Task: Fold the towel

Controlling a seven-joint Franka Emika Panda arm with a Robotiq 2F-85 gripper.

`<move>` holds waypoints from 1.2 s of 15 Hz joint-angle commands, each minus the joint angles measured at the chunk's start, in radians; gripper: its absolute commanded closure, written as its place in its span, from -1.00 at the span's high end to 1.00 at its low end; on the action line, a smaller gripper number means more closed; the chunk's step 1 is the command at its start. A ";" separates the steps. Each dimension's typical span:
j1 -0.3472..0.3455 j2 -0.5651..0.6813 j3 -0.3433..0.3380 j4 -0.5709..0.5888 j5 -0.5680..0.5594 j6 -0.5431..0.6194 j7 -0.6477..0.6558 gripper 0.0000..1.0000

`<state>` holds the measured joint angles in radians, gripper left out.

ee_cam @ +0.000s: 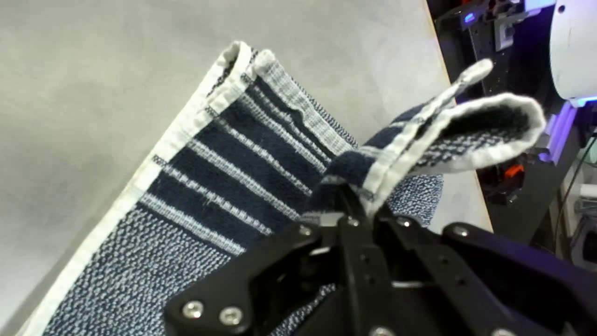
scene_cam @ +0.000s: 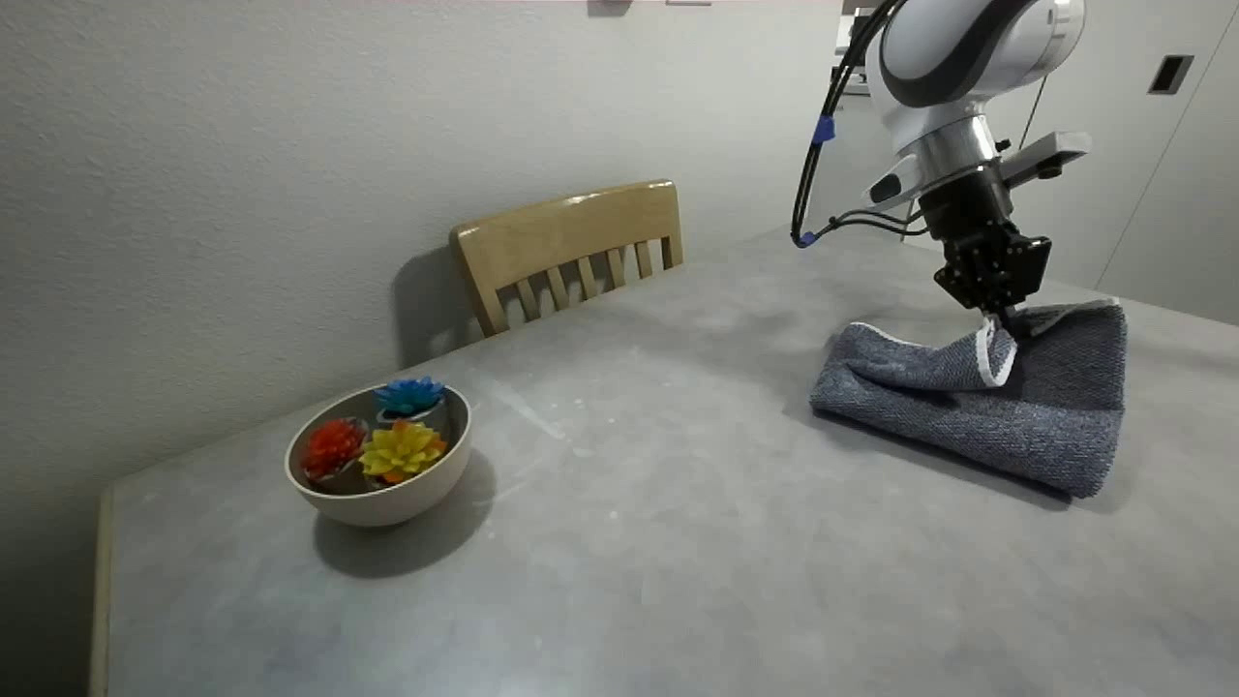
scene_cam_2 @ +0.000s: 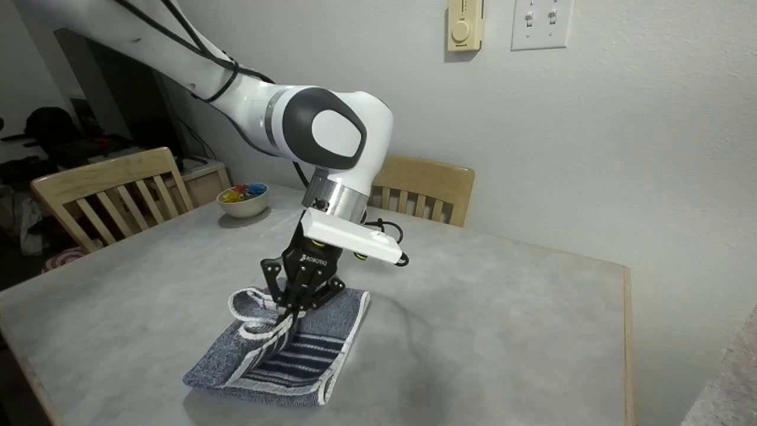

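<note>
In both exterior views only, bowl apart from towel.

ROBOTIQ — on tool, Honeywell — on thermostat

arm: angled down, bent | wrist: tilted off vertical | jaws: pinched together (pointing steeply down)

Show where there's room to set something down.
Bare tabletop: between the bowl and the towel; in an exterior view, from the towel to the wooden edge at picture right. Crowded: the bowl, holding three flowers, and the towel, pinched by the gripper.
</note>
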<state>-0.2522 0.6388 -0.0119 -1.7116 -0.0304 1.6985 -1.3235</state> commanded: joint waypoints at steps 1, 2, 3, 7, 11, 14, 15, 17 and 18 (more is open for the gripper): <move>-0.031 0.035 0.005 0.057 0.056 -0.046 -0.024 -0.97; -0.035 0.038 0.004 0.063 0.064 -0.045 -0.022 -0.97; -0.037 0.038 0.004 0.064 0.066 -0.040 -0.025 -0.97; -0.042 0.034 0.006 0.073 0.068 -0.033 -0.040 -0.97; -0.065 0.067 0.009 0.134 0.134 -0.116 -0.043 -0.97; -0.095 0.100 0.007 0.183 0.213 -0.208 -0.042 -0.97; -0.104 0.113 0.005 0.202 0.233 -0.230 -0.037 -0.97; -0.121 0.138 0.004 0.234 0.267 -0.257 -0.035 -0.97; -0.129 0.147 0.003 0.245 0.281 -0.268 -0.029 -0.97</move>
<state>-0.3491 0.7351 -0.0124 -1.5404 0.2008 1.4869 -1.3467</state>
